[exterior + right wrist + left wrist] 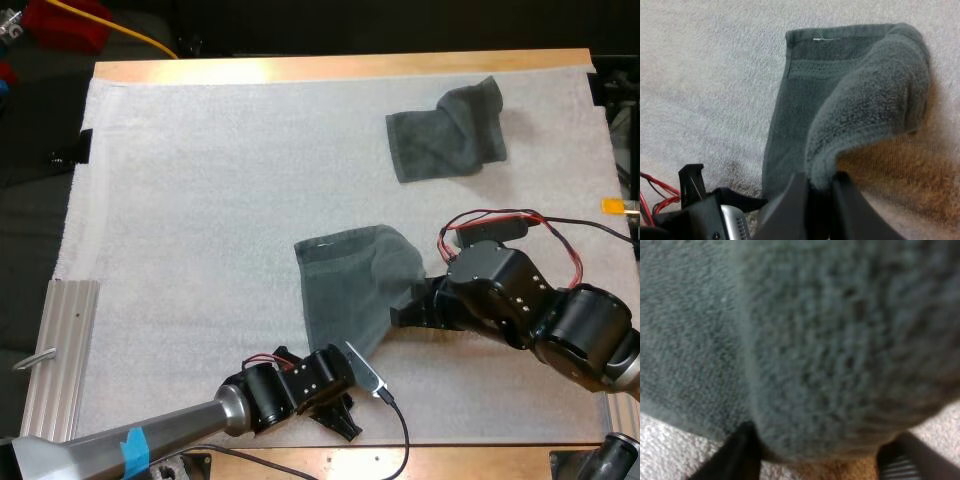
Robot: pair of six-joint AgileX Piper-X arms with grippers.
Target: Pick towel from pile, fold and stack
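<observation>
A dark grey-green towel (345, 285) lies in the middle of the white mat, its right side lifted and curled over. My right gripper (408, 303) is shut on that raised fold (865, 115), the two fingers (790, 210) pinching the cloth close together. At the towel's near end sits my left gripper (347, 388). The towel (840, 350) bulges right in front of it, and its fingers (737, 455) stand half open at the bunched cloth. A second towel (445, 130), crumpled, lies at the far right of the mat.
A ribbed metal plate (60, 360) rests at the mat's near left edge. The wooden table edge (340, 68) runs along the far side. Bare white mat (190, 200) spreads to the left of the towel.
</observation>
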